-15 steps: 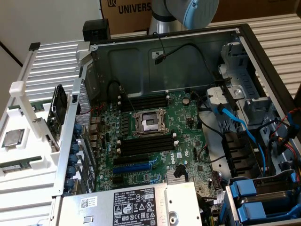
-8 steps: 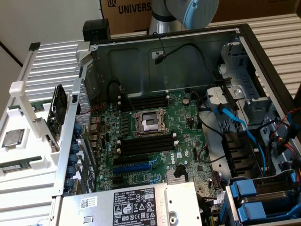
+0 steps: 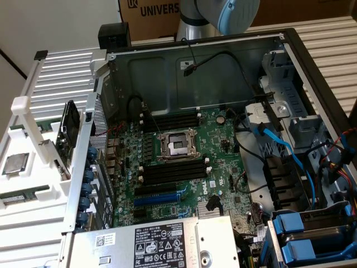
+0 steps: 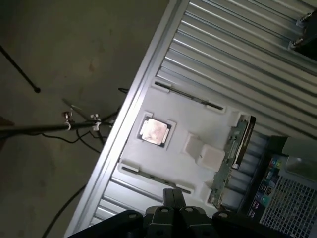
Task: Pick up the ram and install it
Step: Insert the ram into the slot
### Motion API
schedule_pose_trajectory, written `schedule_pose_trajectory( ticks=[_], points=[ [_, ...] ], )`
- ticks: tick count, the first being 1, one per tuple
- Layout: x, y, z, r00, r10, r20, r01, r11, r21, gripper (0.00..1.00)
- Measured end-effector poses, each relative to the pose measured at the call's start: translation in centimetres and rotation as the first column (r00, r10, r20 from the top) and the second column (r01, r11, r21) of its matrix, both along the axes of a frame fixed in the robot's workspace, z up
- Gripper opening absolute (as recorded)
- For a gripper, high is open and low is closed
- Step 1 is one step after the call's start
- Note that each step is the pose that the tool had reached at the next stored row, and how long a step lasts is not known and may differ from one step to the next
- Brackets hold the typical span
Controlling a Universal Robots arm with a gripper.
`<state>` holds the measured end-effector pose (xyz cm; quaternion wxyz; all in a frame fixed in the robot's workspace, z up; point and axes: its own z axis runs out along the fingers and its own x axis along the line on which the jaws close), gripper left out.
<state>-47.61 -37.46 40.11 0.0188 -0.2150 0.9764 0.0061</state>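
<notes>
While the arm [image 3: 223, 14] sits at top centre of the exterior view, the ram [image 3: 68, 133] stands in the white tray [image 3: 30, 220] at left of frame, one stick at its front edge and one at its back; wrist view: hand [image 4: 173, 196] clenched, empty; ram [image 4: 229, 158] untouched, long axis roughly square to the tray's case-side edge.

Exterior view: close, steeply downward into the open computer case [image 3: 167, 72]. Wrist view: from farther off, downward onto the white tray [image 4: 198, 119]. Shared: that tray and the adjoining case side.
</notes>
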Motion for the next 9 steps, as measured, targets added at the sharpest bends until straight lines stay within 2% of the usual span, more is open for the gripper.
schedule_pose_trajectory(
  ticks=[5, 9],
  points=[
    [0.00, 0.00, 0.00, 0.9958, 0.091, 0.0000, -0.091, 0.9958, 0.0000, 0.11],
    [0.00, 0.00, 0.00, 0.9867, 0.163, -0.0001, -0.163, 0.9867, 0.0000, 0.11]
  ],
)
